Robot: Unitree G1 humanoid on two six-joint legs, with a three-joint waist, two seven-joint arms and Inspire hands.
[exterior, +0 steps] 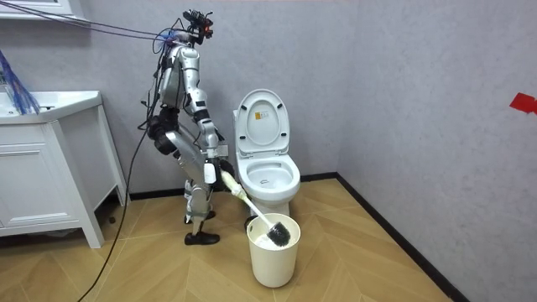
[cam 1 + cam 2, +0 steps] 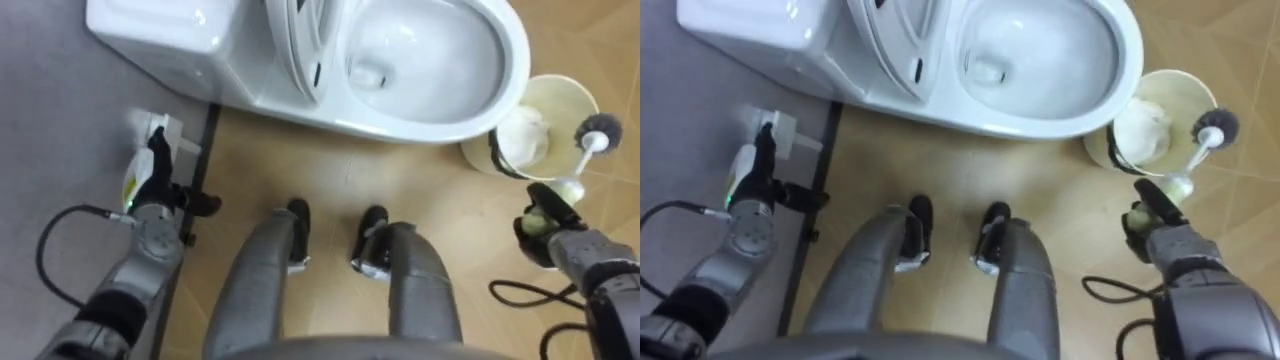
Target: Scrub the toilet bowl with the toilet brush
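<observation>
Room view first: the robot stands bent forward close against the toilet point(image 1: 270, 180), on the room view's left of it. The lid is up against the grey wall. Just in front of the bowl stands a cream bucket point(image 1: 273, 264), and the toilet brush point(image 2: 598, 131) slants down from the robot to the bucket's mouth. From the eye views the brush head lies at the bucket rim's far side from the toilet. Whether it touches that rim cannot be told.

The right hand point(image 2: 540, 222) hangs beside the bucket with its fingers curled round the upper end of the brush handle, which hides most of the grip. Something white lies inside the bucket, too unclear to name. The toilet's tank and the far rim of its bowl are cut off by the picture's top edge.

The left hand point(image 2: 152, 185) hangs by the tank end of the toilet, holding nothing, its fingers seemingly straight. It is hard against the wall and the dark baseboard point(image 2: 205, 150), with little space there. Bare wooden floor lies open beyond the bucket. A white cabinet point(image 1: 42, 193) stands well apart behind the robot.
</observation>
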